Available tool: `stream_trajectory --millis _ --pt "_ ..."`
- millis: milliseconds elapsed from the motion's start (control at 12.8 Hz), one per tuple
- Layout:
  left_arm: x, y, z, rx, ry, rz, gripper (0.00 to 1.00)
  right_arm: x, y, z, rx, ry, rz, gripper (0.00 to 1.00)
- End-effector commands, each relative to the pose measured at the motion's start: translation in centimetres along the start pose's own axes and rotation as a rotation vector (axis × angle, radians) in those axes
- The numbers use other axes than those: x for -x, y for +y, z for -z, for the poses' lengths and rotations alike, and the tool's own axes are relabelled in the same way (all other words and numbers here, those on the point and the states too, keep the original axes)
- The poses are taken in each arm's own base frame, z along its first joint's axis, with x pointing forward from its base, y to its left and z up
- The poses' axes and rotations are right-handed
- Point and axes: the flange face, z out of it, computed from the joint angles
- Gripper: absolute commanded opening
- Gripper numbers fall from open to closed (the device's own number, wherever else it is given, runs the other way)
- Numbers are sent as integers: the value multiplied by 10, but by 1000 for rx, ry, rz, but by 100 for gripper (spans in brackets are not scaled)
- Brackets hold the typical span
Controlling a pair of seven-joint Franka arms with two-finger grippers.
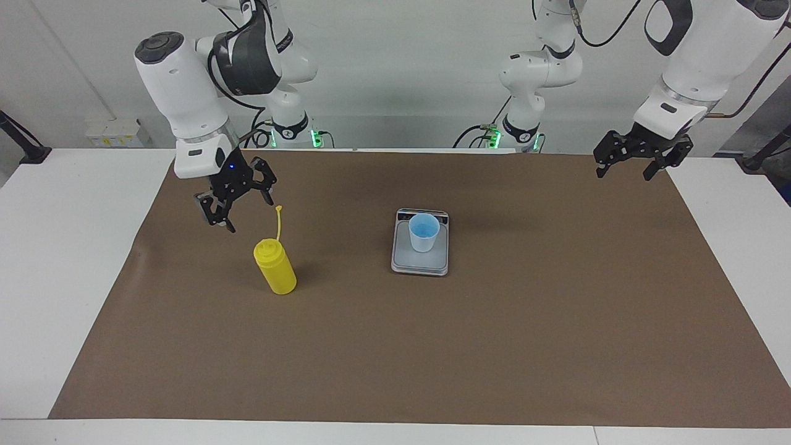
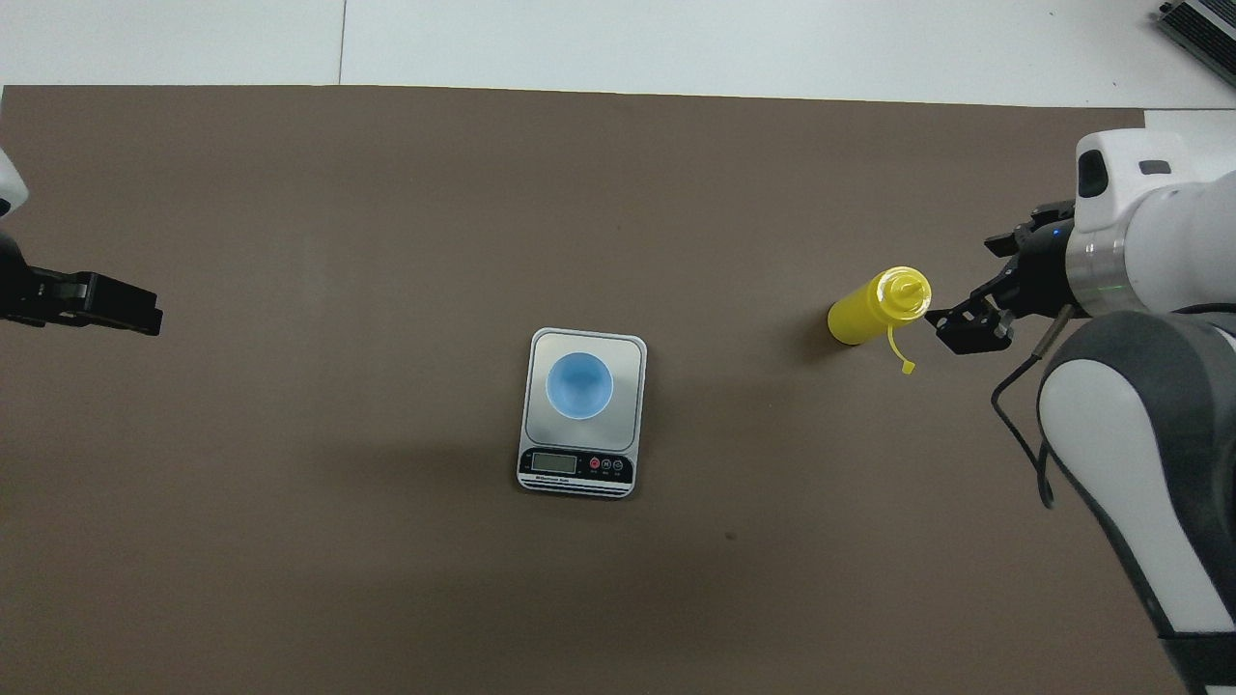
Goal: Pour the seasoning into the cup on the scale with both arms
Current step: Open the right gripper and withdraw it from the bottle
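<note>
From the facing view I see the right gripper hanging low, fingers apart and holding nothing, just beside the seasoning bottle, which stands upright on the brown mat toward the right arm's end of the desk, its cap strap sticking up loose. My worry here is that strap: if a finger catches it, or the jaws close off-centre on the round body, I judge the bottle would tip or skid. The cup sits on the scale mid-desk, light enough, I think, to be knocked off by a careless nozzle. The left gripper waits, spread open, over the mat's side at the left arm's end, about midway between front and back. The overhead view adds the scale's display strip along the edge nearest the robots, and shows the cup centred on the plate. It makes the right gripper look almost against the nozzle, which the facing view corrects; of the left gripper it shows only the tips.
</note>
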Motion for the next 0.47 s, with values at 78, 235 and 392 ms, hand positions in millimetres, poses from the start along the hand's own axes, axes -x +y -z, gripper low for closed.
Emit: stream_trajectory --millis 78,235,392 --pt "6 -2 0 -10 3 13 100 -9 7 24 41 -17 -313 100" --pt "6 -2 0 -10 4 13 100 -8 5 35 32 -50 -556 100" --pt "6 -2 0 -10 3 11 100 -7 7 46 51 -115 -689 100"
